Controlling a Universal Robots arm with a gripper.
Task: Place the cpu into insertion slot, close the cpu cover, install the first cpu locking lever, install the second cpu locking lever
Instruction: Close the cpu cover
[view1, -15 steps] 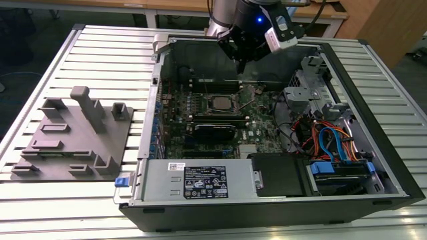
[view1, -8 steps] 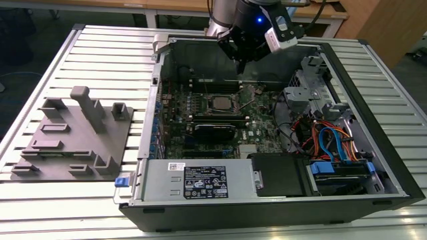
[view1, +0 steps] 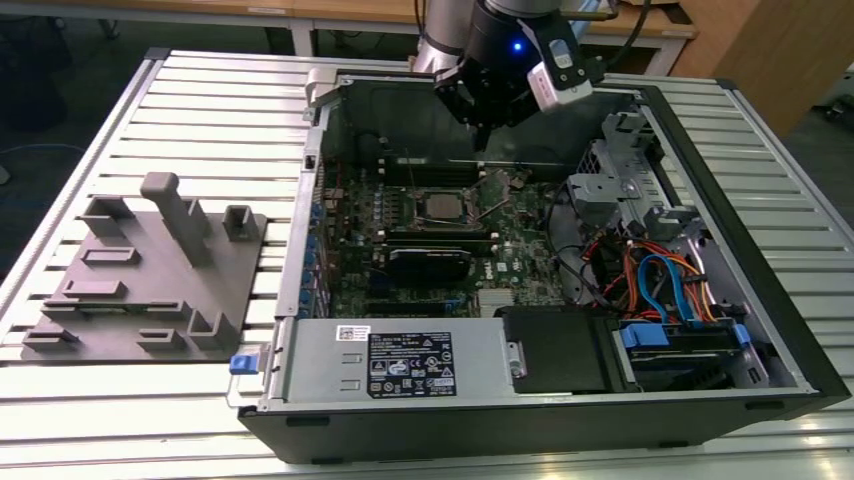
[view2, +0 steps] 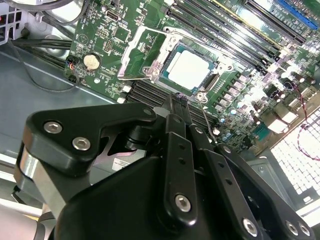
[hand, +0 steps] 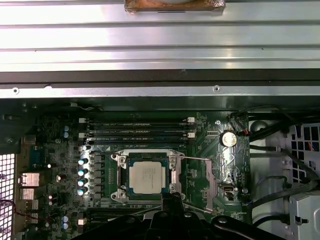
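Chip (hand: 146, 178) sits in the socket (hand: 145, 154); cover (view2: 131, 50) looks raised, so closing it is in hand; gripper (view2: 178, 99) hovers clenched, empty

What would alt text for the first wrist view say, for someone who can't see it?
A small square cpu with a pale silvery metal face sits in the silver-rimmed insertion slot on a green circuit board. The black gripper hangs over the socket's edge, jaws shut and empty.

Cpu (hand: 147, 178): matt silvery-beige metal face. Motherboard (hand: 200, 172): glossy green circuit board. Gripper (view2: 176, 98): matt black body, bright steel screw heads. Computer case (view1: 400, 115): dull grey sheet metal. Table (view1: 200, 90): ribbed, brushed metal.
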